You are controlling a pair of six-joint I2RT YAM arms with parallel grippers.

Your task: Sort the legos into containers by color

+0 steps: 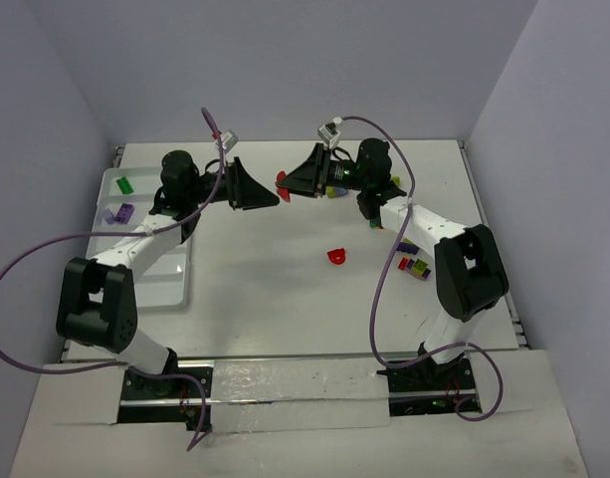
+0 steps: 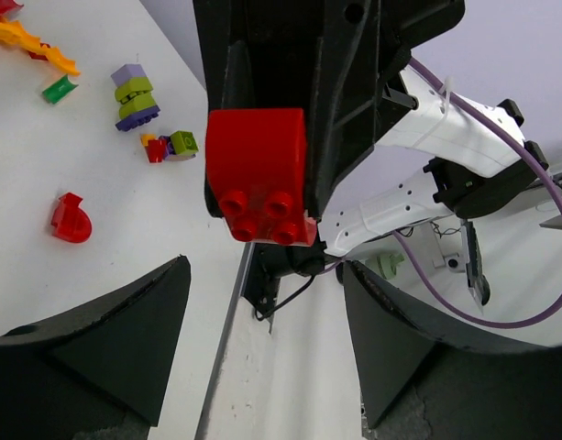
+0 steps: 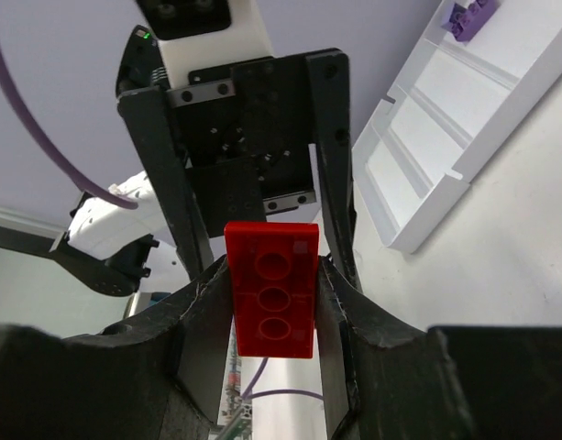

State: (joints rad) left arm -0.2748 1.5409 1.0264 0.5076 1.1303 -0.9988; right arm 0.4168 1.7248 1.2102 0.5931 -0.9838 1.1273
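Observation:
My right gripper (image 3: 271, 307) is shut on a red lego brick (image 3: 271, 286), held in the air over the back of the table. In the top view the brick (image 1: 282, 180) sticks out of the right gripper (image 1: 288, 182) toward my left gripper (image 1: 268, 195). The left gripper (image 2: 262, 344) faces it, open wide, its fingers (image 2: 115, 339) just short of the red brick (image 2: 260, 179) and not touching it. The white compartment tray (image 1: 175, 289) lies at the left with a green lego (image 1: 123, 185) and purple legos (image 1: 118, 212) in its far compartments.
A red rounded piece (image 1: 335, 256) lies mid-table. A cluster of purple, lime and red legos (image 1: 416, 265) sits by the right arm, and more legos (image 1: 335, 191) lie under the right gripper. The left wrist view shows a purple-lime stack (image 2: 134, 97) and an orange curved piece (image 2: 33, 44).

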